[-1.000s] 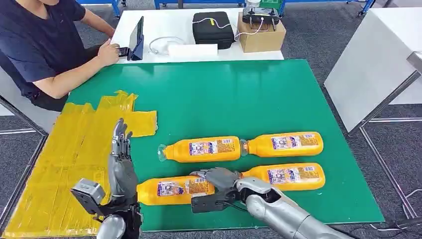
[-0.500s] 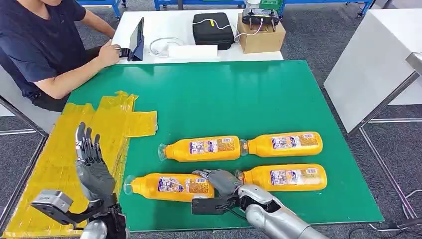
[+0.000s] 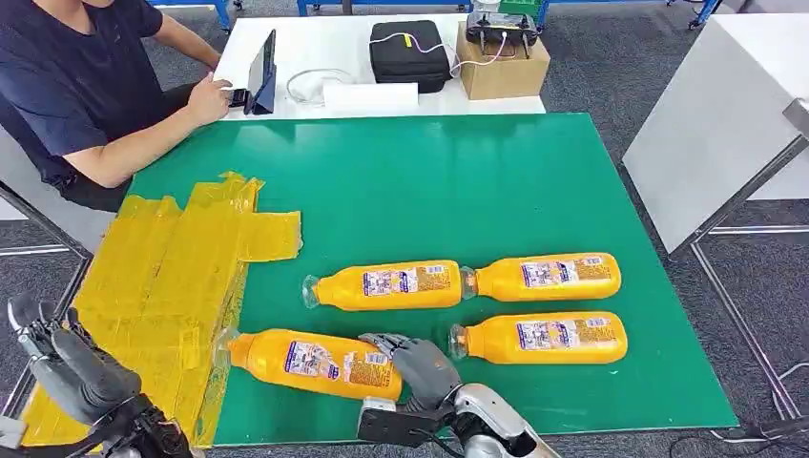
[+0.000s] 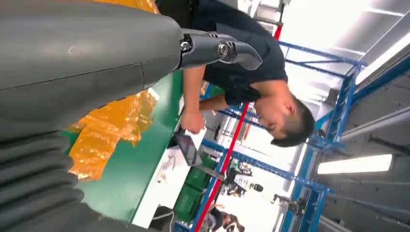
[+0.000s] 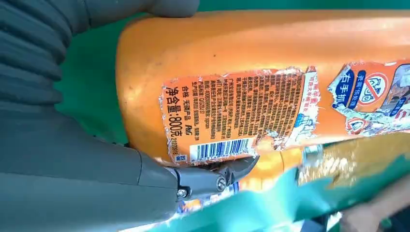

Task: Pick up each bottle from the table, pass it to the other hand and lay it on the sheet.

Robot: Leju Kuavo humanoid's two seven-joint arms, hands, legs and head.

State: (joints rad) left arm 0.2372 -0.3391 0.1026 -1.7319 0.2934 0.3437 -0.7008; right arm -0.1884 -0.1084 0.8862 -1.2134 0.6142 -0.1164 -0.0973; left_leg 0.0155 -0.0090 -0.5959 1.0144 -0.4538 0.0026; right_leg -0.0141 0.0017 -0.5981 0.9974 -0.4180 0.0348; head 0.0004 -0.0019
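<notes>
Right hand point(image 3: 420, 367) clamps near bottle point(image 3: 315, 361) at its base; long axis runs 9–3 o'clock, cap over sheet point(image 3: 153, 286). Left hand point(image 3: 67, 367), fingers apart, empty, at 9 o'clock.

From my station the head view came through bright and even, lit from overhead, with only short soft shadows under the bottles point(image 3: 444, 284) on the green mat point(image 3: 429, 181). I saw mild glare on the white table point(image 3: 315, 57) at the far end and on the crinkled yellow sheet point(image 3: 162, 277). The left wrist view was blown out toward the ceiling, where a strip light point(image 4: 355, 164) burned white and the background washed pale; the left hand point(image 4: 72, 58) up close was soft. In the right wrist view the bottle label point(image 5: 232, 116) read sharp, while the near grey cover looked blurred.
</notes>
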